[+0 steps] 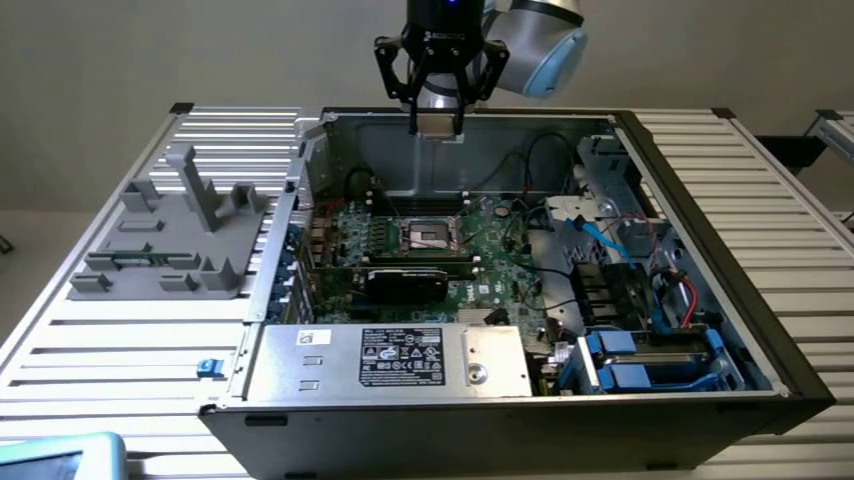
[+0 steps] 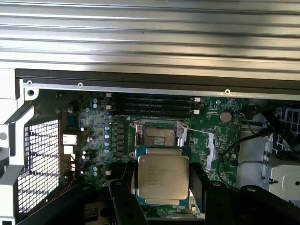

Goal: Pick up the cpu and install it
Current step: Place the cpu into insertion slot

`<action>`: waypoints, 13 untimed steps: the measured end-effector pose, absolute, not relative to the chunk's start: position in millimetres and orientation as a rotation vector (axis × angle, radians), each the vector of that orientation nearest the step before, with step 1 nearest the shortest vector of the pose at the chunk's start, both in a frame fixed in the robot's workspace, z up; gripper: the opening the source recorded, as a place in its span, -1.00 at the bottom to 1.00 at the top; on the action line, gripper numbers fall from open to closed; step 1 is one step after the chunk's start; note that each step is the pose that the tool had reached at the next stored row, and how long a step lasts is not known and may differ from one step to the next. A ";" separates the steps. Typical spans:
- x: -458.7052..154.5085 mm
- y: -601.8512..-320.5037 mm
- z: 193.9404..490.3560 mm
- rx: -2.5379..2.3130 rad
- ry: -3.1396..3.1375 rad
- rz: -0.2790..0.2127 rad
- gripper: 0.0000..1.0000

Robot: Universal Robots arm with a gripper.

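A: Exterior view, high and well back, angled down over the whole open computer case (image 1: 507,150) on the slatted surface (image 1: 134,350).

B: Wrist view, close in behind the claw (image 2: 161,187), facing down into it. Both catch the motherboard (image 1: 501,262) and its socket (image 1: 430,235).

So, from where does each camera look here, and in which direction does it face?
Exterior view: off the robot, high, looking down into the open computer case; the arm and gripper show above its far wall.
Wrist view: on the wrist, facing down at the motherboard; dark fingers hold the cpu.
Shared: the socket and the cpu.
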State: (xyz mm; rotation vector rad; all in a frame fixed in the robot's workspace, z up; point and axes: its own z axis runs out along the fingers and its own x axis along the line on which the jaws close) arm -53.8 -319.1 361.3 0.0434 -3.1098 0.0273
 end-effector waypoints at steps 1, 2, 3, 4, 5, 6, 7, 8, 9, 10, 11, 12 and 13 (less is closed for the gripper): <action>-53.8 -319.1 361.3 0.043 -3.110 0.027 0.11; -53.8 -319.1 361.3 0.043 -3.110 0.027 0.11; -53.8 -319.1 361.3 0.043 -3.110 0.027 0.11; -53.8 -319.1 361.3 0.043 -3.110 0.027 0.11; -53.8 -319.1 361.3 0.043 -3.110 0.027 0.11; -53.8 -319.1 361.3 0.043 -3.110 0.027 0.11; -53.8 -319.1 361.3 0.043 -3.110 0.027 0.11; -53.8 -319.1 361.3 0.043 -3.110 0.027 0.11; -53.8 -319.1 361.3 0.029 -3.110 0.027 0.11; -53.8 -319.1 361.2 0.004 -3.110 0.027 0.11; -53.8 -319.1 361.2 -0.021 -3.110 0.026 0.11; -53.8 -319.1 361.1 -0.046 -3.109 0.026 0.11; -53.8 -319.1 361.1 -0.070 -3.109 0.026 0.11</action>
